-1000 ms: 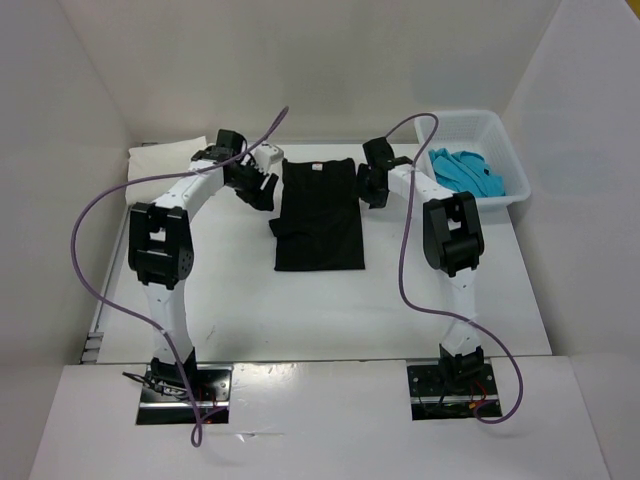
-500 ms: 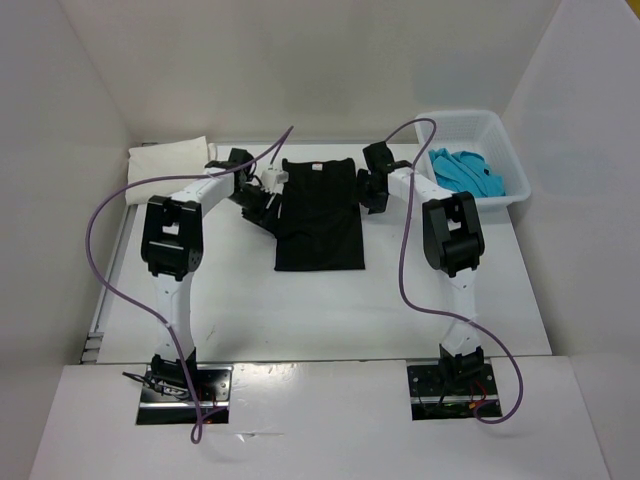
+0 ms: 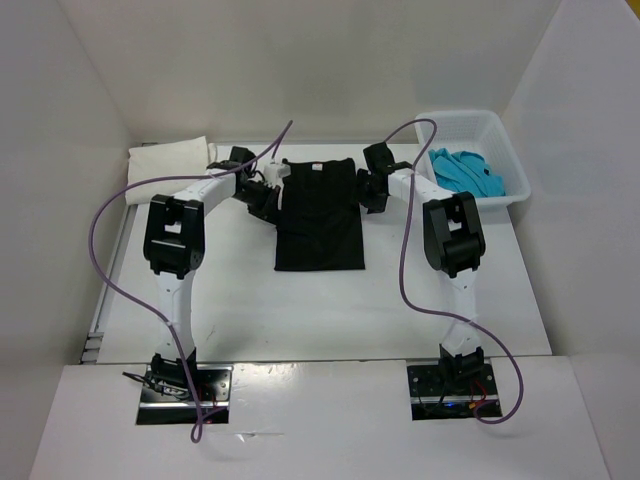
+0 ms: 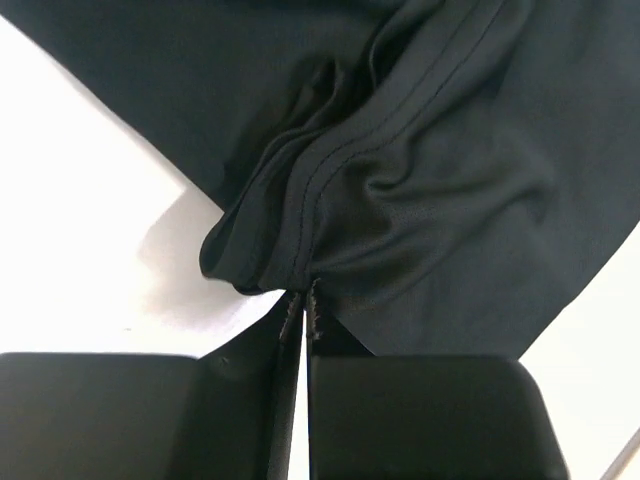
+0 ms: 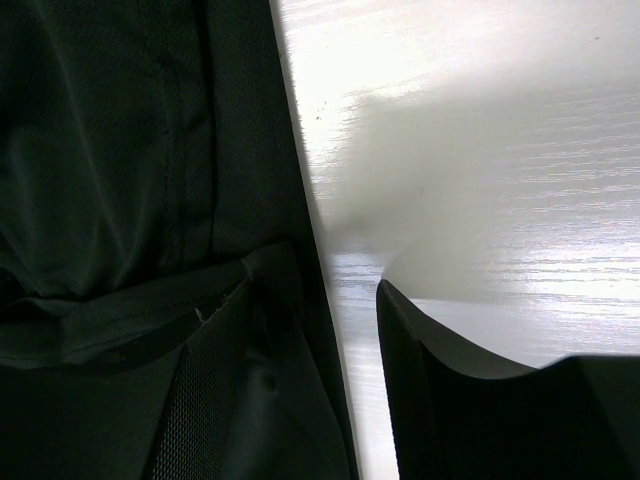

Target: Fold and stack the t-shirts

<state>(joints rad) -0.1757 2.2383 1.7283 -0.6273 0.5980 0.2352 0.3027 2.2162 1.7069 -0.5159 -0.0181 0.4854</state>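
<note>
1. White cloth (image 3: 165, 156), upper left of the table (image 3: 230, 290): folded flat. It may be a finished shirt starting the stack, but I cannot tell for certain.
2. My left claw (image 3: 268, 197), just left of centre: pinched tight on a bunched, stitched edge of the black shirt (image 3: 320, 225), probably the sleeve, at the shirt's left side.
3. Black shirt, centre: lies as a narrow upright rectangle with its sides seemingly turned in. I judge it part folded, with the left sleeve not yet laid flat, the crosswise fold to come, and no stacking done.
4. My right claw (image 3: 368, 192), right of centre: fingers apart, astride the shirt's right edge, one on the cloth and one over bare table, gripping nothing.
5. Bin (image 3: 500, 135), upper right: holds the blue shirt (image 3: 462, 170), crumpled and not begun.

By my reckoning, more is left than done.
</note>
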